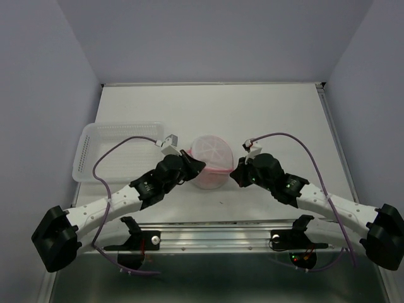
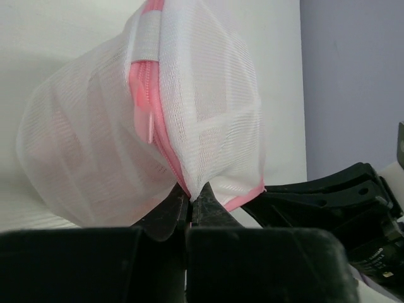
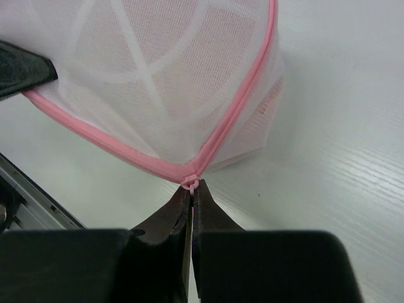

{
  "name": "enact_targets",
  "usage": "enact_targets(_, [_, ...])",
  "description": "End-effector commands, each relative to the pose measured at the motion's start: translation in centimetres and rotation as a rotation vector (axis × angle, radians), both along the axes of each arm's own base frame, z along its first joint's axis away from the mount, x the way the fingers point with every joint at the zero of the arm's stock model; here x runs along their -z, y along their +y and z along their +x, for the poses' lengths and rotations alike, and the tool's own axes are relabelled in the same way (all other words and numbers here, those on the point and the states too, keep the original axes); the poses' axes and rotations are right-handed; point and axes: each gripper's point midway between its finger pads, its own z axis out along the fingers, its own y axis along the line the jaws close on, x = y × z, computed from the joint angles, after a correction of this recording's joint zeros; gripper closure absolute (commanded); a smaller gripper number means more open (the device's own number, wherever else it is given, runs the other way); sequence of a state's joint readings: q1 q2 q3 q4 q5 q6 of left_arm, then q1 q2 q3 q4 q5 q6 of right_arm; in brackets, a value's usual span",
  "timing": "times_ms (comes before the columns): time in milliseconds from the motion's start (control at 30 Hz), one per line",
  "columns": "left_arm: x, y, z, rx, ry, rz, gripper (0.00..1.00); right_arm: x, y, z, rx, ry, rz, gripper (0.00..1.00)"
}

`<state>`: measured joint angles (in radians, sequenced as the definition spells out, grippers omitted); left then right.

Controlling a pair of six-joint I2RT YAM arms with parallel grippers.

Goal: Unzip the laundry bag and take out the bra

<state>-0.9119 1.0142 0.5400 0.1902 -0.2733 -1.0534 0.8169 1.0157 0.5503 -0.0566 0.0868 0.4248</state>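
Note:
The laundry bag is a round white mesh pouch with pink zipper trim, held between both arms at the table's middle. My left gripper is shut on the bag's mesh edge beside the pink zipper. My right gripper is shut on a small pink fabric tab at the bag's lower corner, where two pink trim lines meet. Pinkish fabric shows dimly through the mesh; the bra itself cannot be made out. The left gripper is at the bag's left, the right gripper at its right.
A rectangular white plastic basket stands at the table's left, just beyond the left arm. The right arm's black finger shows in the left wrist view. A metal rail runs along the near edge.

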Motion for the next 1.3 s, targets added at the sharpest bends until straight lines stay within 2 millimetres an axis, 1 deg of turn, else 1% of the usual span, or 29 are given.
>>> enact_targets(0, [-0.2, 3.8, 3.2, -0.013, -0.135, 0.163, 1.0, -0.3, -2.4, 0.6, 0.063, -0.017, -0.089, 0.99])
enact_targets(33, [-0.2, 4.4, 4.0, -0.03, -0.15, 0.172, 1.0, -0.5, -2.3, 0.5, 0.053, -0.024, -0.083, 0.99])
enact_targets(67, [-1.4, 4.0, 4.8, -0.03, -0.193, 0.142, 1.0, -0.8, -1.6, 0.1, 0.001, -0.031, -0.063, 0.99])
enact_targets(100, [-2.0, 3.8, 5.3, -0.023, -0.222, 0.14, 1.0, -1.2, -1.1, -0.1, -0.024, -0.038, -0.042, 0.99])
enact_targets(133, [-2.6, 3.4, 5.8, -0.014, -0.242, 0.132, 1.0, -1.6, -0.6, -0.3, -0.049, -0.044, -0.016, 0.99])
enact_targets(167, [-3.8, 2.4, 6.9, -0.009, -0.265, 0.123, 1.0, -2.0, 0.0, -0.7, -0.086, -0.046, 0.011, 0.99])
enact_targets(200, [-4.4, 1.8, 7.4, 0.005, -0.274, 0.124, 1.0, -2.5, 0.8, -1.0, -0.117, -0.05, 0.045, 0.99])
enact_targets(233, [-4.9, 1.2, 7.9, 0.021, -0.289, 0.136, 0.98, -2.7, 1.1, -1.0, -0.129, -0.047, 0.058, 0.99])
enact_targets(267, [-5.8, 0.3, 9.0, 0.026, -0.298, 0.136, 0.93, -2.2, 1.5, -1.0, -0.14, -0.03, 0.053, 0.99])
enact_targets(300, [-6.2, -0.2, 9.3, 0.033, -0.302, 0.132, 0.88, -2.2, 1.9, -1.1, -0.152, -0.019, 0.063, 0.99])
enact_targets(333, [-6.6, -0.6, 9.7, 0.038, -0.304, 0.126, 0.68, -2.0, 2.1, -1.1, -0.156, -0.012, 0.067, 0.99])
enact_targets(367, [-7.4, -1.1, 10.2, 0.038, -0.308, 0.109, 0.53, -1.5, 2.4, -1.2, -0.167, 0.006, 0.066, 0.99])
enact_targets(400, [-7.9, -1.5, 10.2, 0.043, -0.307, 0.09, 0.4, -1.9, 2.9, -0.9, -0.163, -0.006, 0.098, 0.99])
enact_targets(433, [-8.2, -1.7, 10.2, 0.043, -0.3, 0.069, 0.18, -2.1, 3.1, -0.8, -0.159, -0.008, 0.116, 0.99])
enact_targets(467, [-8.8, -1.9, 10.0, 0.039, -0.291, 0.027, 0.12, -1.9, 3.1, -0.6, -0.146, -0.006, 0.126, 0.99])
enact_targets(533, [-9.7, -2.1, 9.2, 0.039, -0.288, -0.014, 0.01, -2.3, 3.5, 0.1, -0.111, -0.015, 0.164, 0.99])
enact_targets(600, [-9.3, -2.3, 8.0, 0.037, -0.26, -0.048, 0.01, -2.4, 3.6, 0.9, -0.068, -0.015, 0.175, 0.99])
enact_targets(667, [-8.3, -1.7, 6.6, 0.019, -0.223, -0.067, 0.01, -2.7, 3.7, 1.5, -0.042, -0.024, 0.187, 0.99])
enact_targets(700, [-8.2, -1.9, 5.9, 0.011, -0.205, -0.09, 0.01, -2.6, 3.9, 1.7, -0.04, -0.02, 0.189, 0.99])
enact_targets(800, [-6.3, -1.6, 4.4, 0.005, -0.161, -0.076, 0.03, -2.7, 4.4, 2.0, -0.05, -0.022, 0.186, 0.99])
enact_targets(867, [-5.1, -2.5, 3.5, 0.033, -0.136, -0.058, 0.04, -2.6, 4.8, 2.1, -0.061, -0.017, 0.182, 0.99])
enact_targets(933, [-4.2, -3.2, 3.3, 0.049, -0.118, -0.045, 0.04, -2.4, 4.9, 2.1, -0.066, -0.013, 0.179, 0.99])
enact_targets(967, [-3.8, -4.0, 3.2, 0.066, -0.112, -0.032, 0.04, -2.3, 4.9, 2.1, -0.07, -0.009, 0.178, 0.99])
enact_targets(1033, [-3.3, -4.8, 3.5, 0.08, -0.105, -0.016, 0.04, -2.3, 5.0, 1.9, -0.076, -0.006, 0.181, 0.99])
enact_targets(1100, [-2.4, -5.8, 3.8, 0.095, -0.088, 0.005, 0.04, -2.4, 4.9, 1.8, -0.079, -0.007, 0.184, 0.99])
enact_targets(1133, [-1.6, -6.3, 4.1, 0.1, -0.071, 0.02, 0.04, -2.5, 5.0, 1.8, -0.08, -0.006, 0.187, 0.99])
enact_targets(1167, [-1.4, -6.7, 4.2, 0.102, -0.062, 0.013, 0.05, -2.6, 5.0, 1.8, -0.081, -0.008, 0.189, 0.99])
enact_targets(1233, [-0.9, -7.2, 4.4, 0.105, -0.048, 0.006, 0.08, -2.6, 5.0, 1.7, -0.083, -0.005, 0.192, 0.99])
enact_targets(1267, [-0.1, -7.6, 4.5, 0.109, -0.033, 0.013, 0.1, -2.6, 5.0, 1.6, -0.084, -0.006, 0.193, 0.99])
